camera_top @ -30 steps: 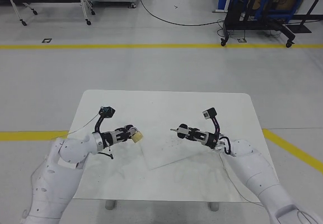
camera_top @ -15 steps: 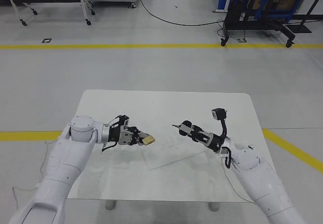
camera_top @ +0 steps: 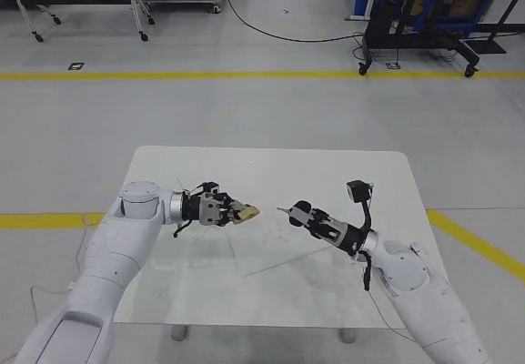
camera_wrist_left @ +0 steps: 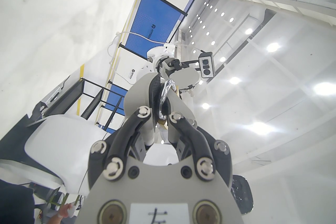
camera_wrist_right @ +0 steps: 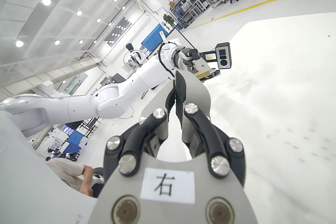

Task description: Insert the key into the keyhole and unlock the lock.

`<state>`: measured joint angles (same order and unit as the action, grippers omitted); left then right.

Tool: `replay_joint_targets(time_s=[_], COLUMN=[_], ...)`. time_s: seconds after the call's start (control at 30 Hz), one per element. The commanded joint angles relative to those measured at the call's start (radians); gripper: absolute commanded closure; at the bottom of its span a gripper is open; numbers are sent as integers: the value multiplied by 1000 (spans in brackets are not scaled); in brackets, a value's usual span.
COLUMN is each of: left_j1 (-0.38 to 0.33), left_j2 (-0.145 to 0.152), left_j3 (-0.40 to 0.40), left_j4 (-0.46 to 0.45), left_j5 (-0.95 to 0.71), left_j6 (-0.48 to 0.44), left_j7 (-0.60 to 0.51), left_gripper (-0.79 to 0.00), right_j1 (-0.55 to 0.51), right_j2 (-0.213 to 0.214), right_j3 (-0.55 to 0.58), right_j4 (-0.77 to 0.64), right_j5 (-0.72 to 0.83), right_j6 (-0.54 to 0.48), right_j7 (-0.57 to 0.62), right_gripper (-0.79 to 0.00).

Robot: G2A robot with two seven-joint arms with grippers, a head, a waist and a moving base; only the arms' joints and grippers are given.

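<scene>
Left hand (camera_top: 235, 214), right hand (camera_top: 294, 212) raised, tips facing each other, near but apart; both clamped shut

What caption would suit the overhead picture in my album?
Over a white table, the left gripper holds a brass padlock facing the key in the right gripper, not yet inserted.

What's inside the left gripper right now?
The left gripper holds the brass lock, its silver shackle clamped between the fingers. The fingers cover much of the lock's body, and the keyhole cannot be made out.
</scene>
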<state>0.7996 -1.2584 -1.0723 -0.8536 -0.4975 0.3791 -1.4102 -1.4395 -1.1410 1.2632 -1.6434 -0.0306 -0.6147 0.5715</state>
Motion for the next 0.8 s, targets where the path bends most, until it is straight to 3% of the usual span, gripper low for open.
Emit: replay_joint_targets(time_s=[0.0, 0.1, 0.3, 0.57, 0.77], left_j1=[0, 17, 51, 8, -36], left_j2=[0, -3, -25, -96, -138], left_j3=[0, -2, -10, 78, 124], left_j4=[0, -19, -44, 30, 120], left_j5=[0, -26, -169, -274, -297], left_j6=[0, -15, -101, -370, -518], left_j7=[0, 14, 143, 303, 333], left_gripper=[0, 0, 0, 0, 0], right_j1=[0, 0, -17, -99, -154], right_j2=[0, 0, -4, -7, -12], right_j3=[0, -3, -10, 11, 30], right_j4=[0, -1, -57, -118, -154], right_j5=[0, -5, -130, -193, -248], right_j6=[0, 8, 44, 123, 207], right_j7=[0, -4, -103, -269, -394], right_gripper=[0, 0, 0, 0, 0])
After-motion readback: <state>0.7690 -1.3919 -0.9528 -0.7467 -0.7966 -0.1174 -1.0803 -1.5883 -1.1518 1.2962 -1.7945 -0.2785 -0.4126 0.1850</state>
